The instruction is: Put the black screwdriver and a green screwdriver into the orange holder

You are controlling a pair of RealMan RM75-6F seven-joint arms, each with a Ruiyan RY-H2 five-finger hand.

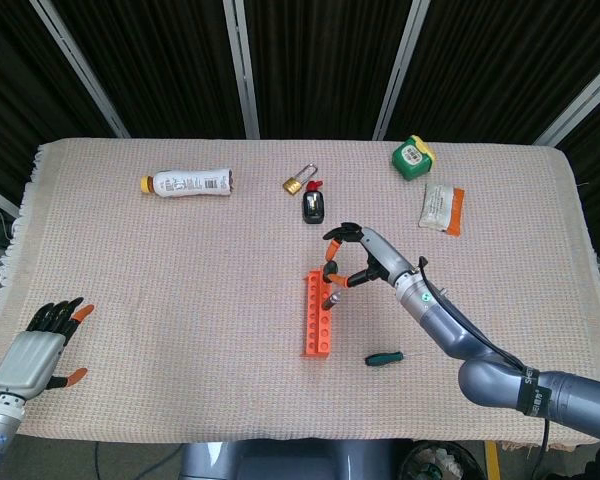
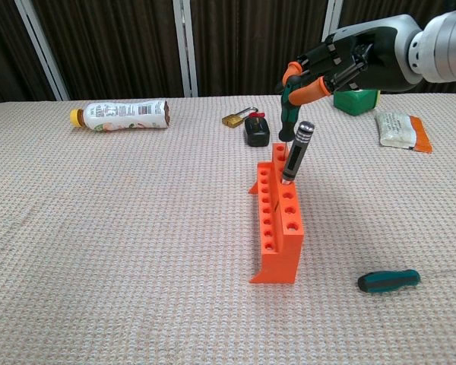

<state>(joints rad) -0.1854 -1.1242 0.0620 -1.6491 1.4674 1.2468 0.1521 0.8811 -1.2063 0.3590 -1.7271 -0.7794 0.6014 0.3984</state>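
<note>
The orange holder (image 1: 318, 315) (image 2: 278, 220) stands mid-table. The black screwdriver (image 2: 295, 152) (image 1: 332, 294) stands tilted in one of its holes, apart from any finger. My right hand (image 2: 349, 61) (image 1: 365, 258) hovers over the holder's far end. It pinches a green screwdriver (image 2: 289, 95) by the handle, and the thin shaft points down at the far holes. Another green screwdriver (image 1: 384, 357) (image 2: 388, 280) lies on the cloth right of the holder. At the near left edge my left hand (image 1: 38, 350) rests with its fingers apart, holding nothing.
A white bottle (image 1: 188, 183) (image 2: 120, 115) lies at the far left. A brass padlock (image 1: 298, 181) and a black fob (image 1: 313, 208) sit behind the holder. A green tape measure (image 1: 412, 157) and a white-orange packet (image 1: 441, 208) are at the far right.
</note>
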